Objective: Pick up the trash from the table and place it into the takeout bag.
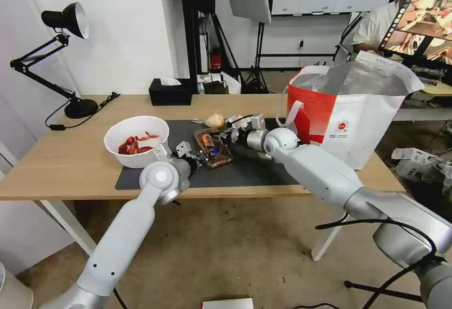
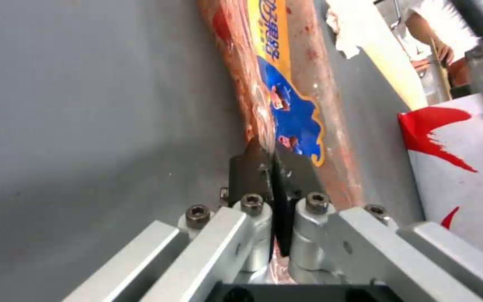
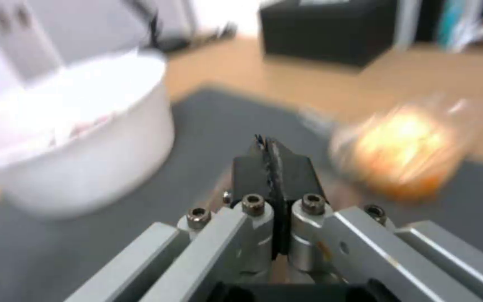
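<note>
We have only the left pincer clenched on the clear tray (image 1: 214,148), mid-frame on the dark mat (image 1: 249,170): left pincer (image 1: 203,158) nips its near-left edge, thin plastic between the pads in the left wrist view; right pincer is shut on nothing. To do this well, we judge the left arm should lift alone, since only it holds the tray, then clear the rim of the takeout bag (image 1: 351,111) at right. Count on the bench (image 1: 61,163): one white bowl (image 1: 136,140) left of tray, one tray, one small bag with yellowish lump (image 1: 215,120) behind it, one takeout bag.
</note>
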You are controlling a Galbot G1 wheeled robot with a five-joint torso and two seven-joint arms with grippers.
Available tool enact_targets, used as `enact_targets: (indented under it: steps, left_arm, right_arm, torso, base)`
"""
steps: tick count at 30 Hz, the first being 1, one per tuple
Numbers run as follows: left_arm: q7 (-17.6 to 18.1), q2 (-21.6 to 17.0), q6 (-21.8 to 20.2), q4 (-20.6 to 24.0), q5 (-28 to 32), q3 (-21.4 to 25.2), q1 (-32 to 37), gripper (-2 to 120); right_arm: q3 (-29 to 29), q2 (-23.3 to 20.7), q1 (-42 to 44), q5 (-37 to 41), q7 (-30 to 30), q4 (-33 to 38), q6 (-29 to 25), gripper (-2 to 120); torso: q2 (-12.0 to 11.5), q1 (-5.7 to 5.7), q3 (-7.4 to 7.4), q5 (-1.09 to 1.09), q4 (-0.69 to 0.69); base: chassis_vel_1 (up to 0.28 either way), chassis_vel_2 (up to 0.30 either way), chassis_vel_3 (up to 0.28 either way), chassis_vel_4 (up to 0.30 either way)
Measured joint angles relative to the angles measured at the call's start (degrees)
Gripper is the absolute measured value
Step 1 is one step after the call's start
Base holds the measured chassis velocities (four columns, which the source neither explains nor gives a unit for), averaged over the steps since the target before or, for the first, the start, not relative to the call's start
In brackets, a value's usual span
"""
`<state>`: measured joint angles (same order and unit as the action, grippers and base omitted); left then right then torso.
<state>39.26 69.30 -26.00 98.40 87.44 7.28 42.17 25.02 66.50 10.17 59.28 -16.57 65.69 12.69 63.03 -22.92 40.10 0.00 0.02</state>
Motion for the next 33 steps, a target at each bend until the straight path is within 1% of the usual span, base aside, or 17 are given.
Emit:
enact_targets:
  steps: [1, 3, 4, 5, 8, 9, 11, 12, 15, 18, 19, 21, 23, 28, 30, 31, 33]
  left_arm:
    - [0.00, 0.00, 0.00, 0.00, 0.00, 0.00, 0.00, 0]
    - [0.02, 0.00, 0.54, 0.66, -0.37, 0.06, 0.08, 0]
    - [0.02, -0.02, 1.08, 1.49, -1.19, 0.04, 0.08, 0]
    - [0.02, -0.02, 1.08, 1.49, -1.19, 0.04, 0.08, 0]
    - [0.00, -0.57, 1.85, 3.56, -2.38, -0.25, -0.76, 0]
    - [0.00, -0.57, 1.85, 3.56, -2.38, -0.25, -0.76, 0]
    - [-0.07, -1.23, 2.63, 5.12, -3.24, -0.67, -1.99, 0]
    - [-0.07, -1.23, 2.63, 5.12, -3.24, -0.67, -1.99, 0]
    - [-0.93, -2.39, 3.40, 7.36, -5.38, -0.54, -3.38, 0]
    - [-1.51, -4.01, 3.99, 9.79, -7.77, 1.22, -3.41, 0]
    - [-1.51, -4.01, 3.99, 9.79, -7.77, 1.22, -3.41, 0]
    - [-2.67, -4.83, 4.67, 9.93, -10.46, 0.95, -5.14, 0]
    - [-3.66, -4.93, 5.12, 9.44, -11.66, 0.10, -7.00, 0]
    - [-7.00, -4.03, 7.60, 5.35, -13.49, -5.20, -16.74, 0]
    - [-7.94, -2.53, 8.72, 2.55, -14.01, -8.38, -22.03, 0]
    - [-7.94, -2.53, 8.72, 2.55, -14.01, -8.38, -22.03, 0]
    - [-8.74, -0.21, 10.19, -0.84, -15.48, -12.11, -27.12, 0]
  right_arm:
    - [0.00, 0.00, 0.00, 0.00, 0.00, 0.00, 0.00, 0]
    - [-2.65, -1.71, 2.67, 0.89, 4.68, 4.62, -1.43, 6]
    - [-5.23, -3.88, 5.98, 1.12, 9.70, 10.36, -2.62, 11]
    - [-5.23, -3.88, 5.98, 1.12, 9.70, 10.36, -2.62, 11]
    - [-10.70, -9.45, 14.53, 0.40, 19.25, 22.58, -4.55, 26]
    - [-10.70, -9.45, 14.53, 0.40, 19.25, 22.58, -4.55, 26]
    - [-15.66, -13.42, 22.42, -1.43, 22.93, 30.79, -5.83, 38]
    - [-15.66, -13.42, 22.42, -1.43, 22.93, 30.79, -5.83, 38]
    - [-20.78, -17.46, 31.35, -4.18, 26.17, 39.19, -6.76, 54]
    - [-21.66, -18.55, 34.69, -6.51, 26.22, 41.43, -7.57, 63]
    - [-21.66, -18.55, 34.69, -6.51, 26.22, 41.43, -7.57, 63]
    - [-23.69, -19.52, 38.64, -8.92, 26.19, 43.83, -8.10, 73]
    - [-25.31, -20.06, 41.34, -10.71, 26.32, 45.49, -8.25, 78]
    - [-32.53, -20.71, 55.80, -17.15, 26.80, 51.72, -10.94, 97]
    - [-36.25, -19.87, 63.39, -20.53, 25.86, 53.18, -13.39, 100]
    - [-36.25, -19.87, 63.39, -20.53, 25.86, 53.18, -13.39, 100]
    - [-39.61, -18.49, 69.20, -23.56, 24.75, 53.48, -16.28, 100]
  torso:
    - [0.00, 0.00, 0.00, 0.00, 0.00]
    - [0.00, -0.01, 0.00, 0.01, 0.00]
    - [0.00, -0.01, 0.00, 0.01, 0.00]
    - [0.00, -0.01, 0.00, 0.01, 0.00]
    - [0.00, 0.00, 0.00, 0.03, -0.03]
    - [0.00, 0.00, 0.00, 0.03, -0.03]
    - [0.00, 0.01, 0.00, 0.02, -0.03]
    - [0.00, 0.01, 0.00, 0.02, -0.03]
    - [0.00, 0.01, -0.01, -0.01, -0.08]
    - [0.00, 0.01, -0.01, 0.02, -0.01]
    - [0.00, 0.01, -0.01, 0.02, -0.01]
    - [0.00, 0.01, 0.00, -0.01, 0.07]
    - [0.00, 0.01, 0.00, -0.02, 0.06]
    - [0.00, 0.01, 0.00, 0.02, -0.03]
    - [0.00, 0.01, 0.00, 0.02, -0.05]
    - [0.00, 0.01, 0.00, 0.02, -0.05]
    - [0.00, 0.01, 0.00, 0.02, -0.02]
  base:
    - [0.000, 0.000, 0.000, 0.000]
    - [0.000, 0.000, 0.000, 0.000]
    - [0.000, 0.000, 0.000, 0.000]
    - [0.000, 0.000, 0.000, 0.000]
    - [0.000, 0.000, 0.000, 0.000]
    - [0.000, 0.000, 0.000, 0.000]
    - [0.000, 0.000, 0.000, 0.000]
    - [0.000, 0.000, 0.000, 0.000]
    - [0.000, 0.000, 0.000, 0.000]
    - [0.000, 0.000, 0.000, 0.000]
    - [0.000, 0.000, 0.000, 0.000]
    - [0.000, 0.000, 0.000, 0.000]
    - [0.000, 0.000, 0.000, 0.000]
    - [0.000, 0.000, 0.000, 0.000]
    - [0.000, 0.000, 0.000, 0.000]
    - [0.000, 0.000, 0.000, 0.000]
    - [0.000, 0.000, 0.000, 0.000]
